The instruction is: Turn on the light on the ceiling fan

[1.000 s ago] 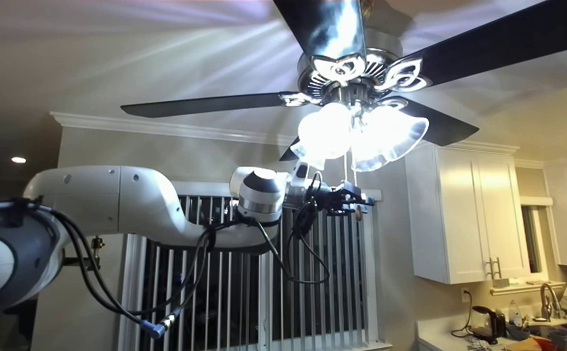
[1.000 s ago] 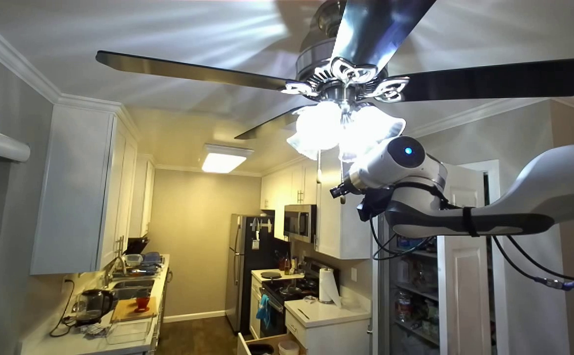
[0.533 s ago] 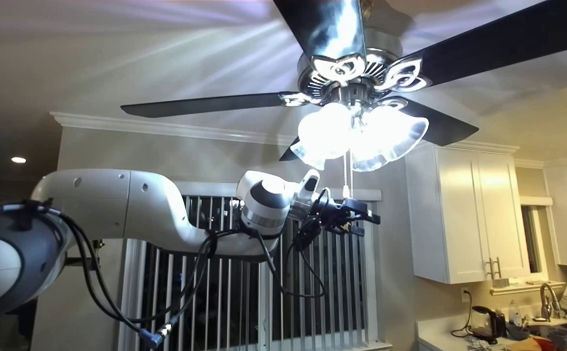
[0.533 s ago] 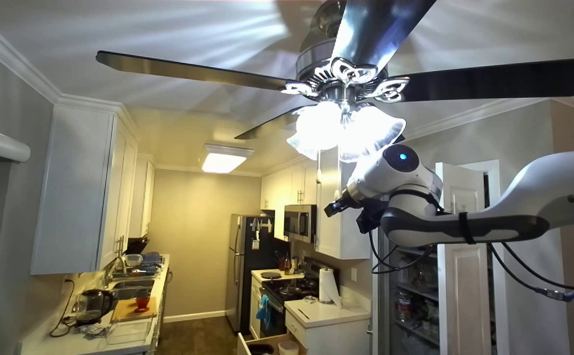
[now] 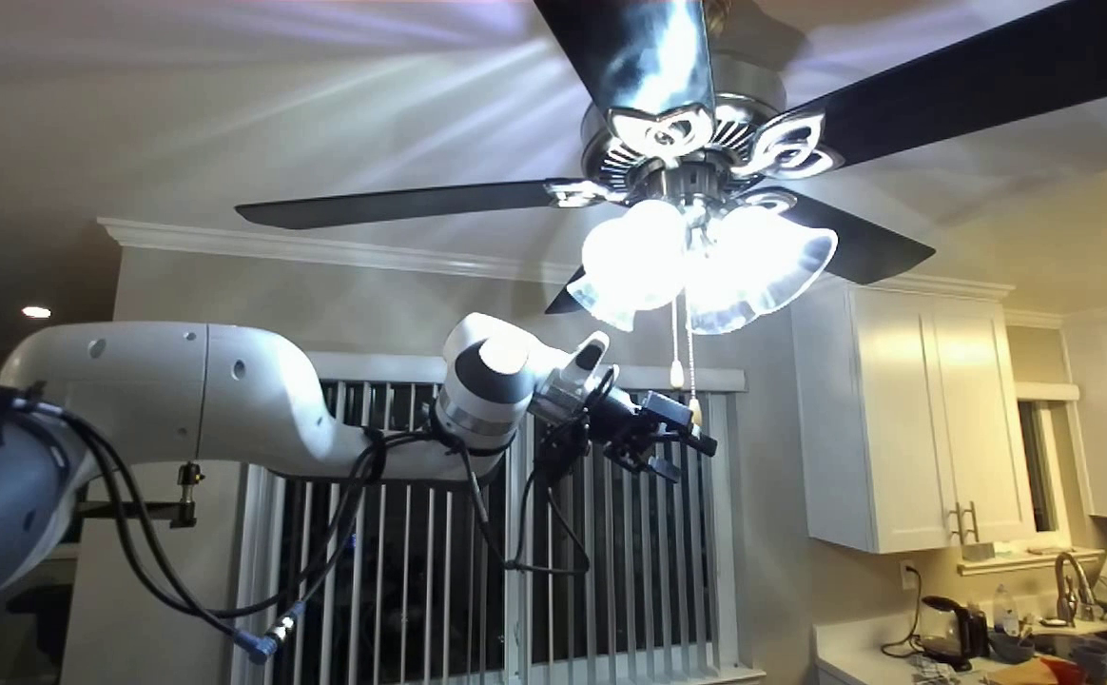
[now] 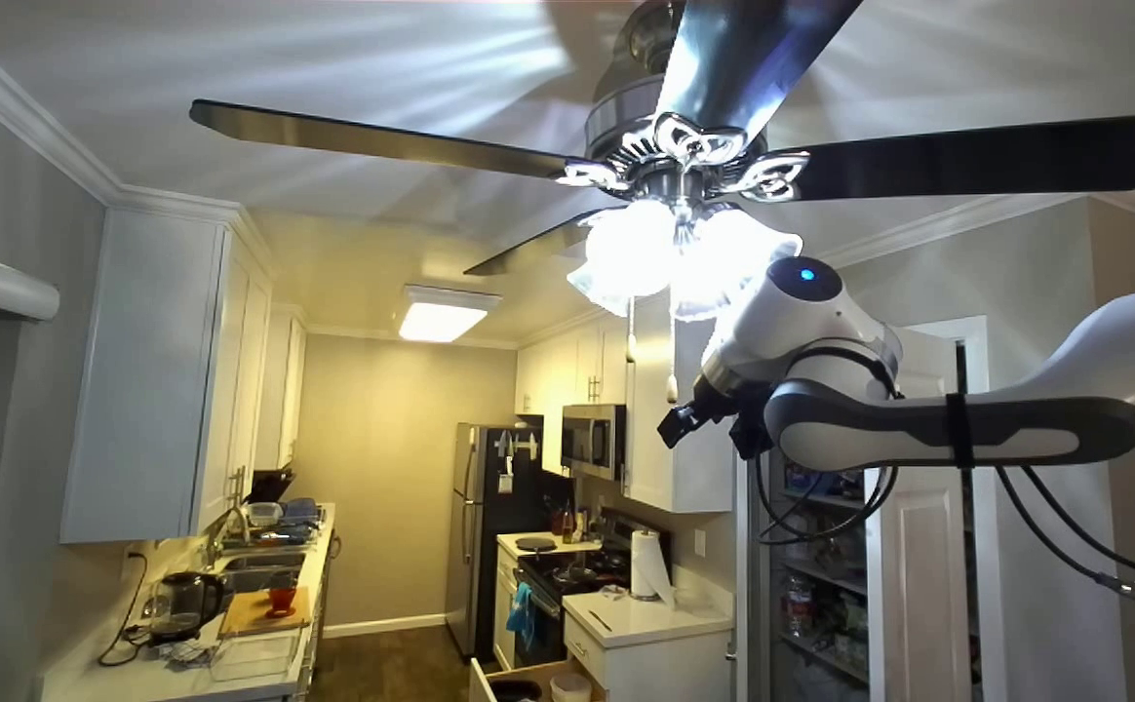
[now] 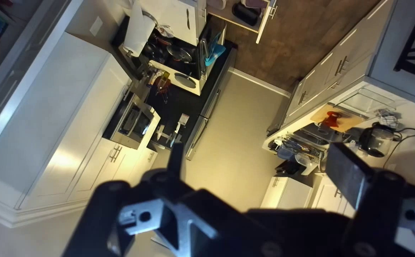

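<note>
We judge the switching-on done, with perhaps only backing away left: the light (image 5: 649,255) glows beneath the ceiling fan (image 5: 683,178), upper centre-right in both exterior views, while the gripper (image 7: 260,162) has jaws spread, holding nothing.

There it glows, the rectangular ceiling panel (image 6: 444,319), and the far wall (image 6: 382,468) shows yellow! White cabinets (image 6: 143,380) line both sides, a fridge (image 6: 486,531) stands at the back, brown floor (image 6: 387,658) below, and vertical blinds (image 5: 429,552) stripe a dark window (image 5: 465,571).

The red vessel (image 6: 282,597) rested on the cutting board (image 6: 242,616), near the kettle (image 6: 177,603). The paper-towel roll (image 6: 645,565) stood upright on the counter (image 6: 631,622), beside the stove (image 6: 548,632).
</note>
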Tool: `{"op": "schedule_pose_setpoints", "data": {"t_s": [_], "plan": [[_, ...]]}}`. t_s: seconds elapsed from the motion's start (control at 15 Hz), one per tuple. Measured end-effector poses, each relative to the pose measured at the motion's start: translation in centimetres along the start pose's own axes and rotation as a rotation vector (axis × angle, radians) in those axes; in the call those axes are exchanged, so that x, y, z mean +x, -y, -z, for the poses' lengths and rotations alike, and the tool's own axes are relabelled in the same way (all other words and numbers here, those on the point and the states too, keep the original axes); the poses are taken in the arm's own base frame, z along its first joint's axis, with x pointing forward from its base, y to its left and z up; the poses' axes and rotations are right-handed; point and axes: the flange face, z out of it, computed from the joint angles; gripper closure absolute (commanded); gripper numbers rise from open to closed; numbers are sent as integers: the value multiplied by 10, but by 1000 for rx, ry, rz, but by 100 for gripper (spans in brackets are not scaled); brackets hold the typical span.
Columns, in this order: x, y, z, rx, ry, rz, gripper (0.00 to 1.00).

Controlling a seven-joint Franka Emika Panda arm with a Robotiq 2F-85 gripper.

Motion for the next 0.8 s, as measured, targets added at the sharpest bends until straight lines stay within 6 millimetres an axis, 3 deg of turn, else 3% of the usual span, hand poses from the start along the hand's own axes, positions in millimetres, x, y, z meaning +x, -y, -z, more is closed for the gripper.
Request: {"op": "schedule_pose_setpoints", "data": {"t_s": [0.8], "plan": [[-3, -4, 3, -2, 9, 1, 0]]}}
